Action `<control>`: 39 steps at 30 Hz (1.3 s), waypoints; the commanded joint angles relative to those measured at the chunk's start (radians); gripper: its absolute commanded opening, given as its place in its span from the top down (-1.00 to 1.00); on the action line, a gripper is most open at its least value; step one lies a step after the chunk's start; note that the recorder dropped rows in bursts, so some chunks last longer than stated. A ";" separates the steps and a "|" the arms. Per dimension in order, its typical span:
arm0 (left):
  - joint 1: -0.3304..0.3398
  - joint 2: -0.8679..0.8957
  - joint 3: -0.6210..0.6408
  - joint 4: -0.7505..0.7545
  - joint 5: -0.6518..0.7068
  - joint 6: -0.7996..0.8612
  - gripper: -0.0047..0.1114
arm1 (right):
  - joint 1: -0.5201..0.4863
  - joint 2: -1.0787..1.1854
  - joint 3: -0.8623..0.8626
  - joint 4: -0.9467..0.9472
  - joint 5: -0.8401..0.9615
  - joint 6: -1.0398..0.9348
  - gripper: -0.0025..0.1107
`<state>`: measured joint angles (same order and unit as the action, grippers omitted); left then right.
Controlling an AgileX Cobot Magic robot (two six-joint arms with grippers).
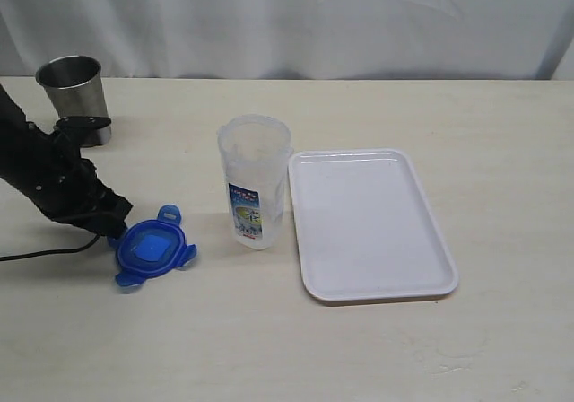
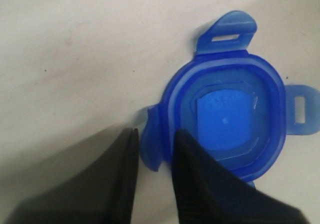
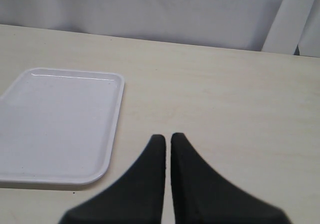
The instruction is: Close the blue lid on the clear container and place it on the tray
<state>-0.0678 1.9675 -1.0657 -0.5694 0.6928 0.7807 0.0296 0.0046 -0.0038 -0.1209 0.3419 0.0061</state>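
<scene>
On the pale table [image 1: 502, 151], the tray [image 1: 368, 222] lies just beside the upright, lidless clear container [image 1: 255, 187]. A steel cup [image 1: 73, 92] stands far left. The blue lid [image 1: 154, 249] lies flat left of the container, one flap between the left gripper's open fingers. The right gripper [image 3: 166, 139] hangs closed, empty, near the tray.

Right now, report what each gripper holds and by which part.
The left gripper holds nothing yet; one snap flap at the blue lid's edge lies between its open fingers. The right gripper is shut, holding nothing.
</scene>
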 commanded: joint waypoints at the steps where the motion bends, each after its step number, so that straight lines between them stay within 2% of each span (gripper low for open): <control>1: 0.003 -0.002 -0.007 0.000 0.015 0.003 0.26 | -0.004 -0.005 0.004 0.006 0.001 0.001 0.88; 22: 0.003 0.040 -0.007 0.000 0.009 0.007 0.29 | -0.004 -0.005 0.004 0.006 0.001 0.001 0.88; 24: 0.003 0.040 -0.007 0.000 0.009 0.007 0.41 | -0.004 -0.005 0.004 0.006 0.001 0.001 0.88; 29: 0.003 0.040 -0.007 0.000 0.009 0.007 0.92 | -0.004 -0.005 0.004 0.006 0.001 0.001 0.88; 39: 0.003 0.000 -0.007 0.033 0.009 0.007 0.92 | -0.004 -0.005 0.004 0.006 0.001 0.001 0.88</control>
<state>-0.0678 1.9961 -1.0674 -0.5668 0.7115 0.7865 0.0296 0.0046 -0.0038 -0.1209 0.3419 0.0061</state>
